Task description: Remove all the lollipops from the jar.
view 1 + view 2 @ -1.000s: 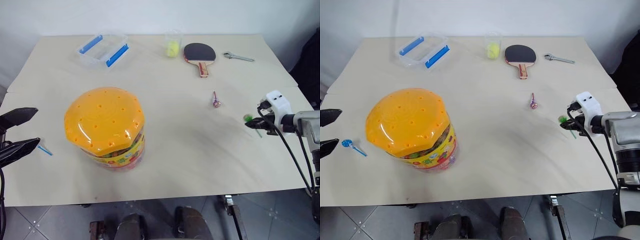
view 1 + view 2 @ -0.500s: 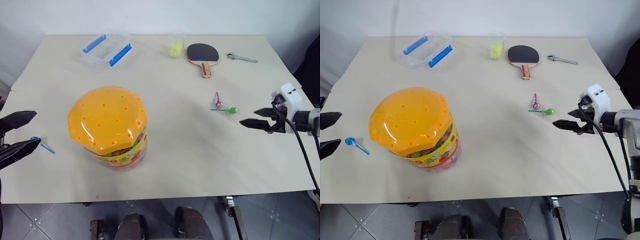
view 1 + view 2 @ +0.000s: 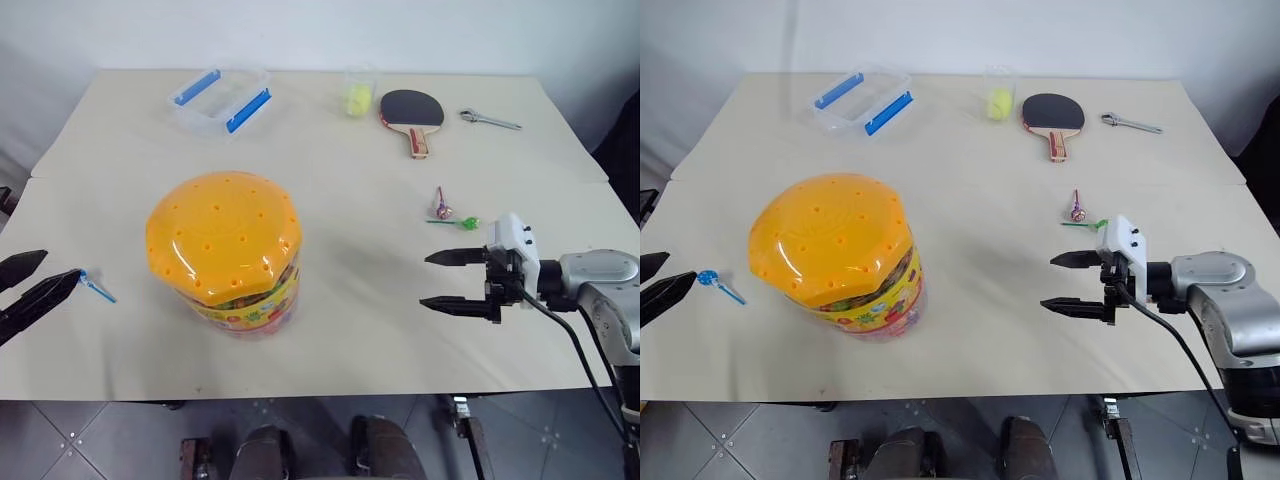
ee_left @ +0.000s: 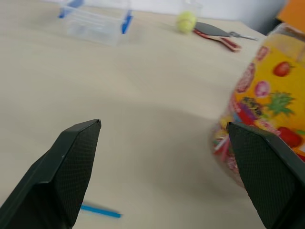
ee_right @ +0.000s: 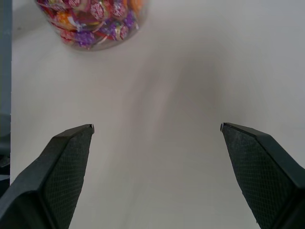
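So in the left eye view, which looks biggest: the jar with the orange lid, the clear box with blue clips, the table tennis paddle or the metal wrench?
1. Clear plastic jar with orange domed lid, though it sits nearest the camera.
2. Clear box with blue clips.
3. Black table tennis paddle.
4. Small metal wrench.

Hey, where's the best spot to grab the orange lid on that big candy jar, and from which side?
Probably the scalloped rim of the orange lid, gripped from above. The dome's top is smooth and wide, so fingers would likely slip there, while the edge overhangs the jar, which stands upright. The open right gripper faces it across bare table.
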{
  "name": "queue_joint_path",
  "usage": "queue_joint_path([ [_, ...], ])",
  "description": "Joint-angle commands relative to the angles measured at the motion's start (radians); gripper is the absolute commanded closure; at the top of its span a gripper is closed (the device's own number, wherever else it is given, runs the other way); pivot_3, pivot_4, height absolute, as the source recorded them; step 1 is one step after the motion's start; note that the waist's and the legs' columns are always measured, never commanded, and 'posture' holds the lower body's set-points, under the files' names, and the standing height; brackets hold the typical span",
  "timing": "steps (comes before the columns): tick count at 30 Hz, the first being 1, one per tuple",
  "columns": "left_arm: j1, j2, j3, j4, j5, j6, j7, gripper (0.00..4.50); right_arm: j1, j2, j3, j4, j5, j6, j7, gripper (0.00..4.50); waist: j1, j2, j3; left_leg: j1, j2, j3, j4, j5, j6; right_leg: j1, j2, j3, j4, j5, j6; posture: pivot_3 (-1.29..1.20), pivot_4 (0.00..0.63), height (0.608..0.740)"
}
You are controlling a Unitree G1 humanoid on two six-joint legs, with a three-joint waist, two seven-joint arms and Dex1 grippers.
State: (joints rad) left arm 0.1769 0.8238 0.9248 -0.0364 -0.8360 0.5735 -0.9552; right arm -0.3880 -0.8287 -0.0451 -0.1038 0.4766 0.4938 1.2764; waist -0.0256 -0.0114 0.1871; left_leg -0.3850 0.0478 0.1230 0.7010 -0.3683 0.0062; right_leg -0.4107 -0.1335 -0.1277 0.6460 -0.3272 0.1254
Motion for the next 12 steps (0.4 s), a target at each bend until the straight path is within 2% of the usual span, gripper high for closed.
queue_joint_path([
  [1, 0.049, -0.09, 0.017, -0.09, -0.013, -0.036, 0.038, 0.0, -0.008, 0.065, 0.057, 0.032, -0.028, -0.069, -0.006, 0.05, -0.001, -0.001, -0.001, 0.0, 0.0, 0.0, 0.0, 0.0, 0.0, 0.0, 0.0, 0.0, 0.0, 0.0, 0.0, 0.0, 0.15, 0.74],
  [5, 0.1, -0.165, 0.007, -0.17, -0.011, -0.067, 0.051, 0.0, -0.009, 0.114, 0.066, 0.031, -0.034, -0.074, -0.051, 0.05, 0.0, -0.002, -0.001, 0.0, 0.0, -0.001, 0.0, 0.0, 0.0, 0.0, 0.0, -0.001, 0.0, 0.0, 0.0, 0.0, 0.15, 0.74],
  [12, 0.124, -0.209, -0.013, -0.233, 0.003, -0.107, 0.115, 0.0, 0.063, 0.138, 0.032, 0.018, -0.037, -0.089, -0.141, 0.05, 0.025, -0.006, -0.003, 0.0, 0.0, -0.002, 0.002, 0.0, 0.0, 0.002, 0.0, -0.001, 0.0, 0.0, 0.0, 0.0, 0.15, 0.74],
])
